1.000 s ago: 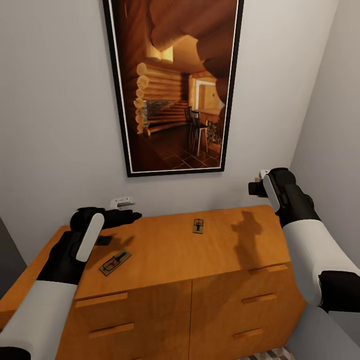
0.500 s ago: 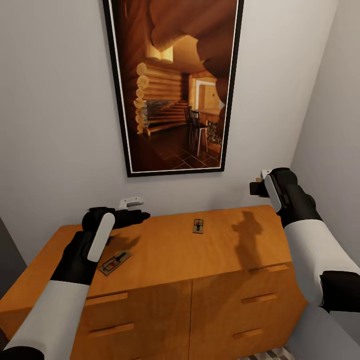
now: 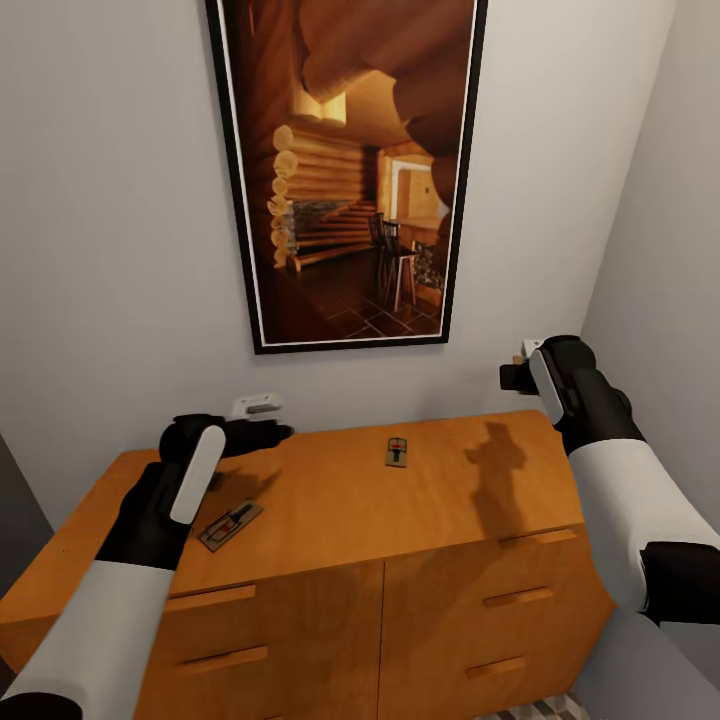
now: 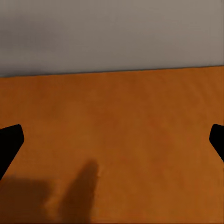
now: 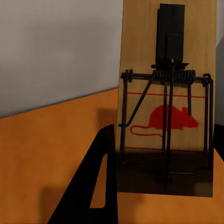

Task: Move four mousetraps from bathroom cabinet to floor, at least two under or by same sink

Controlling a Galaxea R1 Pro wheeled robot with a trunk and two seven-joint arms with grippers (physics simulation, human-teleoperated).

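Right gripper point(image 5: 161, 179) clamped on one mousetrap point(image 5: 165, 102) held up over the cabinet point(image 3: 330, 510), left gripper point(image 3: 262, 430) spread empty near the wall, two more traps point(image 3: 230, 524) point(image 3: 397, 451) lying on top, could easily knock the near one off reaching down carelessly

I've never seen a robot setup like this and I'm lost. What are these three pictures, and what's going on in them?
They are simulator renders from a two-armed robot. The head view looks down over both arms at an orange-brown cabinet below a framed picture. Two mousetraps lie on its top: one near the left arm, one further back. The other pictures come from cameras by each gripper. The left gripper is open above bare wood, its fingertips far apart. The right gripper holds a third mousetrap, printed with a red mouse, upright between its fingers.
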